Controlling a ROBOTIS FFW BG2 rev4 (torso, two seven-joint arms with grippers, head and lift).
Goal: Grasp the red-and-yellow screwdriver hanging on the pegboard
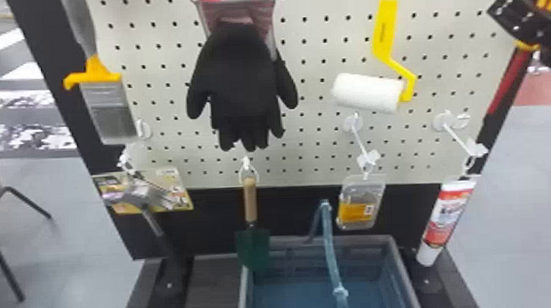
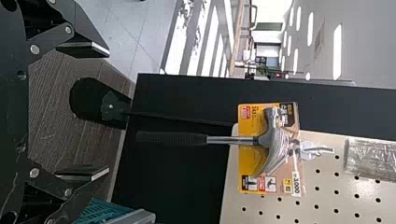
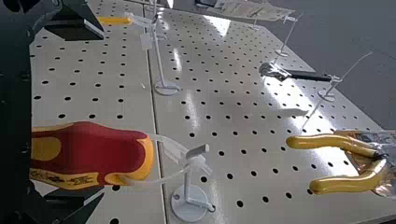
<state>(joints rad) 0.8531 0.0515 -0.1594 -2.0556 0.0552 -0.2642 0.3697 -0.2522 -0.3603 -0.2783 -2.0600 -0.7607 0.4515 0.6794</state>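
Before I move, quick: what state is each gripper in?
Left gripper: open, nothing between its fingers.
Right gripper: open, fingers wide apart, not closed on the screwdriver.

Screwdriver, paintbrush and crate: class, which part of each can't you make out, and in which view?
- Screwdriver shaft: right wrist view, behind the right gripper.
- Paintbrush handle's end: head view, cut off by the top edge.
- Crate's near wall: head view, cut off by the bottom edge.

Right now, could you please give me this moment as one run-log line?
right gripper: open around screwdriver handle | screwdriver: hung on white hook | left gripper: open, empty, facing hammer | grasp: not closed
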